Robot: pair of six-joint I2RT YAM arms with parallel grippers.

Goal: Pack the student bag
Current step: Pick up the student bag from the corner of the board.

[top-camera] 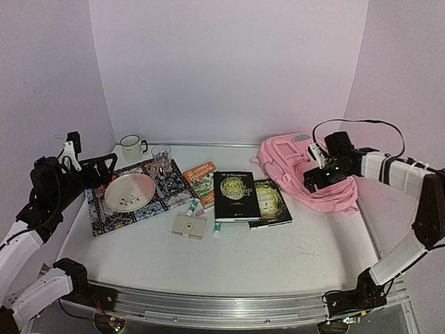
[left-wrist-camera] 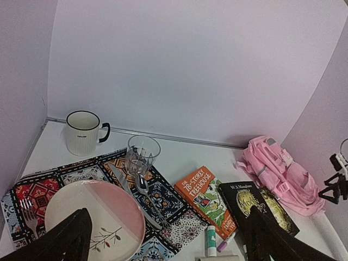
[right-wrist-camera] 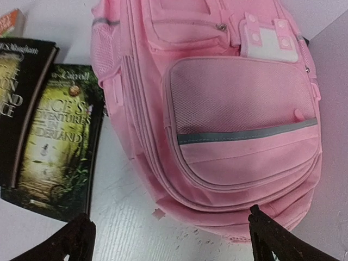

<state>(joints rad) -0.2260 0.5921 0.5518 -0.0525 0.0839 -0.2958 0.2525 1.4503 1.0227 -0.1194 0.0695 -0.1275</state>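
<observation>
1. From above, we see the student bag lying at the far right of the table, just right of two dark books. The right gripper hovers over it. The left gripper hangs above the left edge of the patterned placemat.
2. From the left wrist, we see fingers spread wide and holding nothing. Beyond them are a plate, a mug and a glass, with the bag far right.
3. From the right wrist, we see wide, empty fingers framing the bag's mesh front pocket.

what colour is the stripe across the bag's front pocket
Grey stripe on the light-pink student bag; shows best in the right wrist view.
</observation>
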